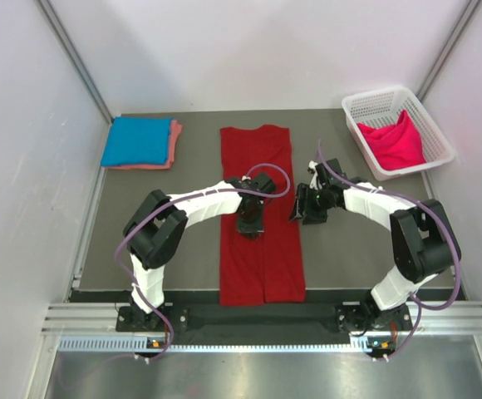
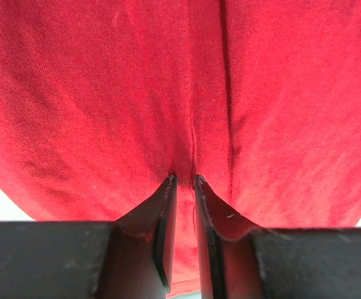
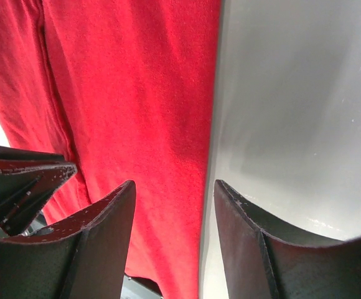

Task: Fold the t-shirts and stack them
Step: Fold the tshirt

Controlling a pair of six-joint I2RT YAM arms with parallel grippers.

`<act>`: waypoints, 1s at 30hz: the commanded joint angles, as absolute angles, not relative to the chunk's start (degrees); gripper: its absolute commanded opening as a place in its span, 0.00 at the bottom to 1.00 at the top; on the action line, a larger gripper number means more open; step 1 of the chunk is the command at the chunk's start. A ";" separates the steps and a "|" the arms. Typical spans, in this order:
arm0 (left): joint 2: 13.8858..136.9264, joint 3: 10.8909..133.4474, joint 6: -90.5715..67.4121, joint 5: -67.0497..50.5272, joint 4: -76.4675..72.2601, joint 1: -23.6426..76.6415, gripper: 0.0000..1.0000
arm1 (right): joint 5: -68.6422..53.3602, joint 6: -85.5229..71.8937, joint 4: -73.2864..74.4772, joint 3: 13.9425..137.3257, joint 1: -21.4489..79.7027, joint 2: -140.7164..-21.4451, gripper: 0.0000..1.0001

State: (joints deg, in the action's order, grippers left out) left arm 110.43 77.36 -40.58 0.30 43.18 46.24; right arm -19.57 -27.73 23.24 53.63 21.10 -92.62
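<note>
The dark red t-shirt lies as a long narrow strip down the middle of the table, reaching the near edge. My left gripper is over its middle; in the left wrist view the jaws are nearly closed over a ridge of the red cloth. My right gripper is open at the shirt's right edge; in the right wrist view one finger is over the cloth and the other over bare table. A folded bright blue t-shirt lies on a salmon pink one at the back left.
A white lattice basket at the back right holds the hot pink t-shirt. The grey table is walled by white panels on both sides and at the back. A metal rail runs along the near edge.
</note>
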 commanded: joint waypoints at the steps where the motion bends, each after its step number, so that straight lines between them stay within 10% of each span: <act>1: 110.21 76.38 -40.87 0.26 41.84 46.41 0.21 | -19.78 -26.98 21.45 53.61 20.83 -89.83 0.54; 8: 109.69 76.64 -40.34 -1.48 41.40 46.49 0.00 | -19.78 -26.72 21.45 53.53 20.83 -89.74 0.54; 30: 111.62 82.09 -40.87 -3.95 41.48 48.08 0.00 | -19.95 -27.42 19.78 50.80 20.92 -89.03 0.54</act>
